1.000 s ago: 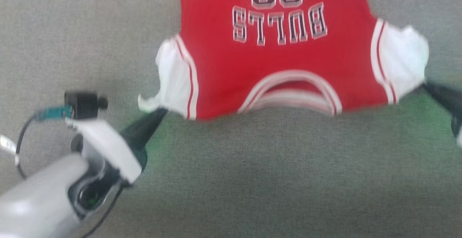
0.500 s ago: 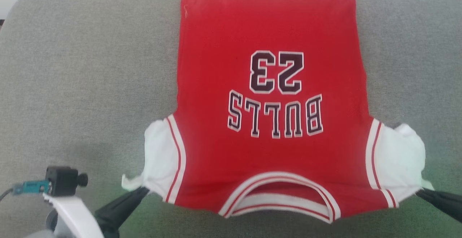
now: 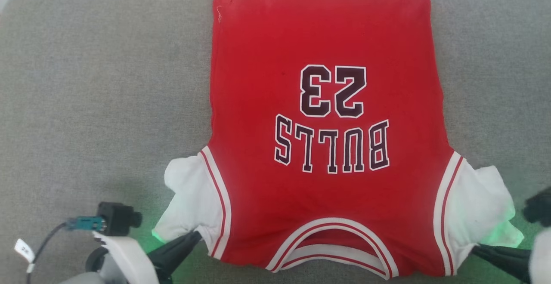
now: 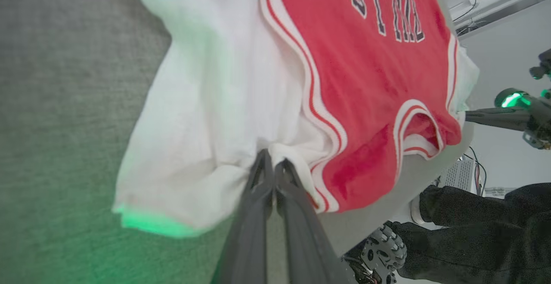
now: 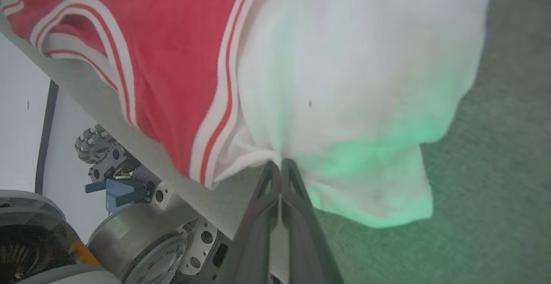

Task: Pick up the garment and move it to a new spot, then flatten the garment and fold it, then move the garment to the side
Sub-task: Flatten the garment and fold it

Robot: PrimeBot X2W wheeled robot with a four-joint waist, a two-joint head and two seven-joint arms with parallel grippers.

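The garment [image 3: 327, 146], a red jersey with white sleeves and the number 23, lies spread flat on the grey cushion [image 3: 94, 94], collar toward me. My left gripper [image 3: 196, 235] is shut on the near hem of its left white sleeve [image 4: 206, 116]; the fingers [image 4: 267, 180] pinch the cloth. My right gripper [image 3: 475, 248] is shut on the near hem of the right white sleeve [image 5: 357, 81], fingers [image 5: 280, 176] closed on the fabric. Both sleeves bunch slightly at the pinch points. The striped collar [image 3: 335, 249] lies near the cushion's front edge.
The grey cushion stretches wide to the left and right of the jersey. Its front edge [image 5: 142, 146] runs just under the collar, with my wheeled base [image 5: 99, 150] below. A person's dark-clad leg [image 4: 486, 228] shows beyond the edge in the left wrist view.
The head camera tilted up, bringing the whole jersey into view. Both grippers stay shut on the sleeves; the sleeves have settled lower and nearer the front edge.
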